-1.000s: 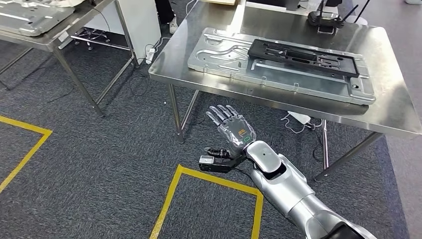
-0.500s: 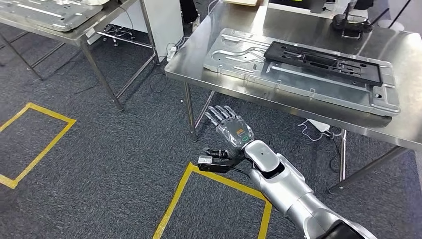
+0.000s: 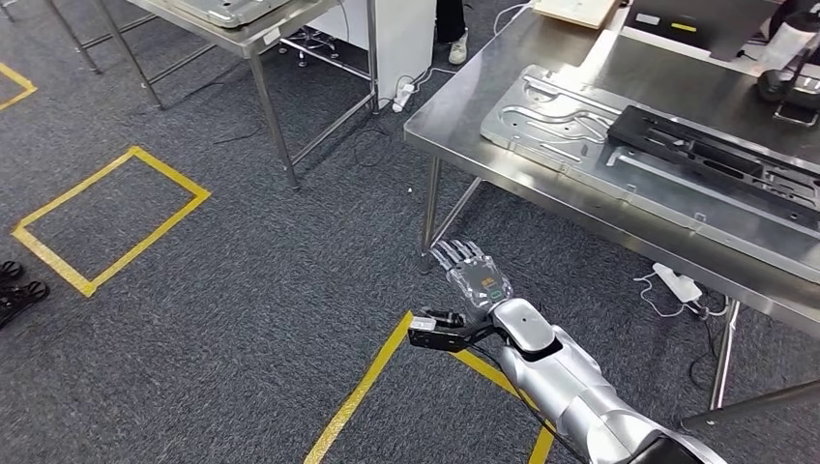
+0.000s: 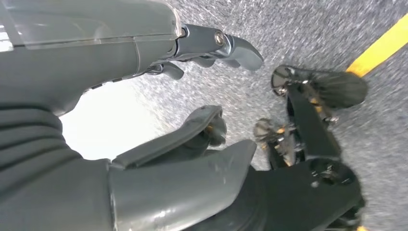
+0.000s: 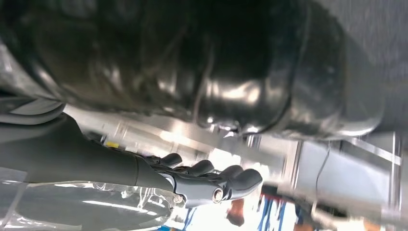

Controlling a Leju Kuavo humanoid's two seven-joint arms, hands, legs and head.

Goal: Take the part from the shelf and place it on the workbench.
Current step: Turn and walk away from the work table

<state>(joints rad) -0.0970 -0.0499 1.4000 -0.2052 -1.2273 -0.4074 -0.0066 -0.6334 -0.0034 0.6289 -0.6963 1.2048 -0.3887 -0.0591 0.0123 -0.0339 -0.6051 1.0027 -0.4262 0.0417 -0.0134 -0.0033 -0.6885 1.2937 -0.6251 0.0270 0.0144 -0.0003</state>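
My right hand [image 3: 475, 279] hangs out over the grey carpet in front of the steel workbench [image 3: 454, 116], fingers straight and apart, holding nothing. In the right wrist view its dark fingers [image 5: 211, 180] are stretched out with nothing in them. On the workbench a long black part [image 3: 711, 155] lies on a silver pressed-metal panel [image 3: 561, 111]. My left hand [image 4: 144, 110] hangs low over the carpet, thumb [image 4: 183, 187] and fingers [image 4: 226, 45] apart, nothing between them.
A second steel table [image 3: 261, 39] with another silver panel [image 3: 227, 10] stands at the back left. Yellow tape squares [image 3: 116, 217] mark the carpet. Cables and a white power strip [image 3: 675, 283] lie under the workbench.
The camera has turned left, so the whole scene has slid to the right. My right hand stays open and sits a little lower in the picture.
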